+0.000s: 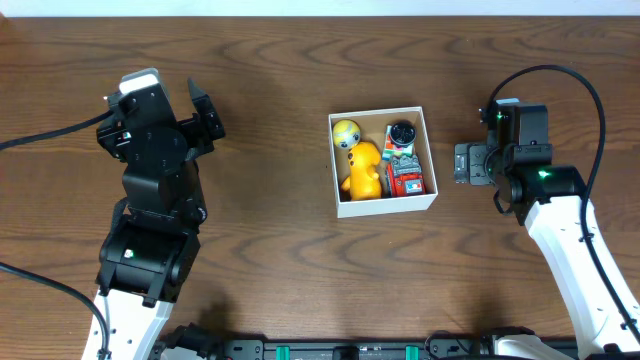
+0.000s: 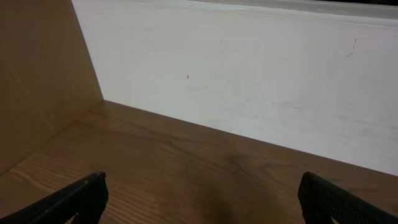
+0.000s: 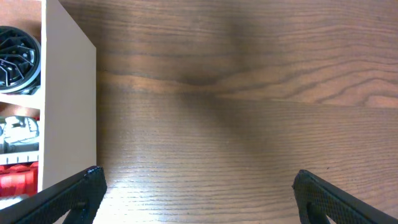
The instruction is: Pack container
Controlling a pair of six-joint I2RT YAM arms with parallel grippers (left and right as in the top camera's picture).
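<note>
The small square low-walled white cardboard box (image 1: pixel 388 209) sits upright and open-topped, slightly skewed, near the middle of the wooden desk (image 1: pixel 300 280), holding small toys (image 1: pixel 363 170).

The container (image 1: pixel 388 207) stands on the bench (image 1: pixel 300 280) just beside the right hand (image 1: pixel 462 164), well apart from the left hand (image 1: pixel 205 108). Inside, a red toy (image 1: pixel 405 177) lies nearest the right hand, a yellow toy (image 1: pixel 362 170) on the farther side.

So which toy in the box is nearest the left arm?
The yellow toy, on the container's side facing that arm; the red toy and black toy lie beyond.
</note>
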